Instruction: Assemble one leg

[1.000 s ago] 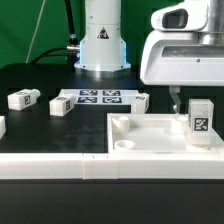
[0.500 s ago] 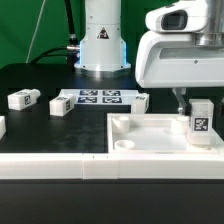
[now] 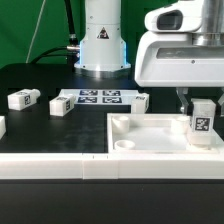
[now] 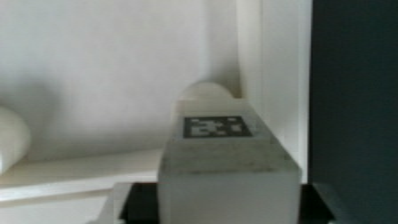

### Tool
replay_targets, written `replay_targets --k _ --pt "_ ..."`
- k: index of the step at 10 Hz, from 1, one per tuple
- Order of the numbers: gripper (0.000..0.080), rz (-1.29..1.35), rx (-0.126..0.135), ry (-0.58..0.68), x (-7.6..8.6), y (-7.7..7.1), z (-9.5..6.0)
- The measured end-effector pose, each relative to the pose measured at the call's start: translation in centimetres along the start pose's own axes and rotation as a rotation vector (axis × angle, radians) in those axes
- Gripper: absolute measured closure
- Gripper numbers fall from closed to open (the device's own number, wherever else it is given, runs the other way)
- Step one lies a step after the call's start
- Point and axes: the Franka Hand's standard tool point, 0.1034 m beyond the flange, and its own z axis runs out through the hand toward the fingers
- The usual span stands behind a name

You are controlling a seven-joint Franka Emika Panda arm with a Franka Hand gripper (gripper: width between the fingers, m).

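Observation:
My gripper [image 3: 196, 104] is shut on the leg [image 3: 200, 122], a small white peg with a black-and-white tag facing the camera. The leg stands upright at the near right corner of the white tray [image 3: 135, 150] on the exterior view's right, its lower end down inside the tray. In the wrist view the leg [image 4: 221, 150] fills the middle, tag up, with my gripper [image 4: 221, 206] around it and a dark finger pad [image 4: 139, 205] on each side. The tray's corner wall [image 4: 107, 70] lies behind it.
Three more white legs lie on the black table: two on the exterior view's left [image 3: 22, 99] [image 3: 62, 104] and one behind the tray [image 3: 140, 101]. The marker board [image 3: 100, 97] lies between them. The arm's base [image 3: 100, 40] stands at the back.
My gripper has shifted slightly toward the exterior view's left around the leg. The leg and the tray hold their places.

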Motion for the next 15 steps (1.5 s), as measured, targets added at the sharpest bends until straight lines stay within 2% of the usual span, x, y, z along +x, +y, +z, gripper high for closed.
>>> replay_targets --k 8,10,12,15 --pt "0.0508 0.85 0.017 -0.004 0.21 0.3 0.13" --pt "0.0508 1.055 0.014 -0.001 0.15 0.32 0.15" --pt "0.0508 1.228 0.013 -0.004 0.12 0.35 0.17" --pt "0.0508 1.333 0.017 -0.017 0.16 0.4 0.18"
